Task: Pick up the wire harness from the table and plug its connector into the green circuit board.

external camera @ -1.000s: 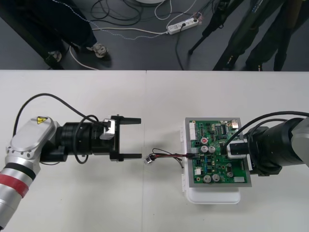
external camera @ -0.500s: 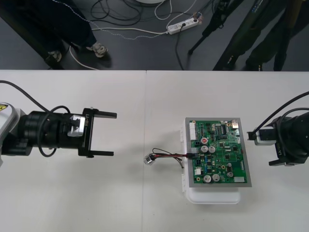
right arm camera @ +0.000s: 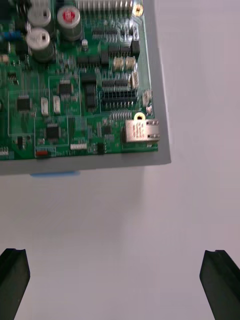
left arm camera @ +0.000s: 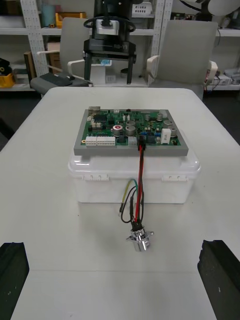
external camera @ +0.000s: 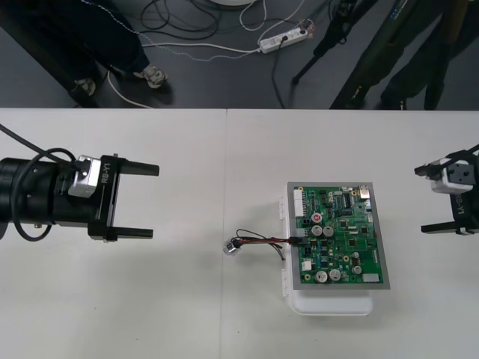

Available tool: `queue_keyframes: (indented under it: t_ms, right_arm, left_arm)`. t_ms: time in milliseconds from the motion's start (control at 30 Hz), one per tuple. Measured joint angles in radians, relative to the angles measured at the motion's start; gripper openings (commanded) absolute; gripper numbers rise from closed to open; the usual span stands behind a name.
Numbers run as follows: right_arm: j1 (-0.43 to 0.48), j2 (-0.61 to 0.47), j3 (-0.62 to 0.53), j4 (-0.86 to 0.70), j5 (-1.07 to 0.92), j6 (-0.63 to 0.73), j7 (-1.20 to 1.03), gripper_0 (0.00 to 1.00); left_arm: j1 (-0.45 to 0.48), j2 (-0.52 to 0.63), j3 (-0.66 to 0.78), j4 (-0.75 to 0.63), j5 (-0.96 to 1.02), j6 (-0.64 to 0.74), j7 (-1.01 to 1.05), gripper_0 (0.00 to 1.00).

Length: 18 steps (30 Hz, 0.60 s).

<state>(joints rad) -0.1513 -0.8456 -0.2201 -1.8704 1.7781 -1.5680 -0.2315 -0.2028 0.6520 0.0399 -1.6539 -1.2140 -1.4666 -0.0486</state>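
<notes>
The green circuit board (external camera: 340, 238) sits on its white base (external camera: 329, 304) right of the table's middle. The harness trails from the board's left edge: red, black and green wires (external camera: 262, 240) run to the round metal socket (external camera: 233, 246) lying on the table. In the left wrist view its black plug (left arm camera: 140, 145) sits in the board (left arm camera: 107, 131), and the socket (left arm camera: 140, 239) rests in front of the base (left arm camera: 165, 180). My left gripper (external camera: 153, 202) is open, well left of the socket. My right gripper (external camera: 420, 200) is open, right of the board (right arm camera: 75, 85).
The table's far edge runs along the top of the front view, with dark floor, cables and a power strip (external camera: 283, 39) beyond. In the left wrist view the right gripper (left arm camera: 109, 75) hangs beyond the board's far side. Bare table lies between the right gripper and the board.
Both arms have drawn back outward: the left gripper moved left from beside the socket, the right gripper moved right off the board. The harness has not moved.
</notes>
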Motion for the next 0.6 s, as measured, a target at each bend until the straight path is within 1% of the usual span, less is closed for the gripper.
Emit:
queue_keyframes:
  t_ms: [167, 333, 467, 600]
  right_arm:
    - [0.0, -0.045, -0.014, 0.03, -0.158, 0.0, 0.0, 1.0]
    - [0.0, -0.094, -0.026, 0.034, -0.278, 0.0, 0.0, 1.0]
    - [0.0, -0.102, -0.039, 0.034, -0.36, 0.0, 0.0, 1.0]
    - [0.0, -0.102, -0.05, 0.034, -0.441, 0.0, 0.0, 1.0]
  left_arm:
    - [0.003, 0.002, 0.045, -0.048, -0.004, -0.03, 0.037, 1.0]
    - [0.004, 0.024, 0.072, -0.099, -0.004, -0.049, 0.152, 1.0]
    - [0.006, 0.056, 0.083, -0.142, -0.003, -0.056, 0.243, 1.0]
    - [0.006, 0.081, 0.085, -0.168, 0.005, -0.059, 0.263, 1.0]
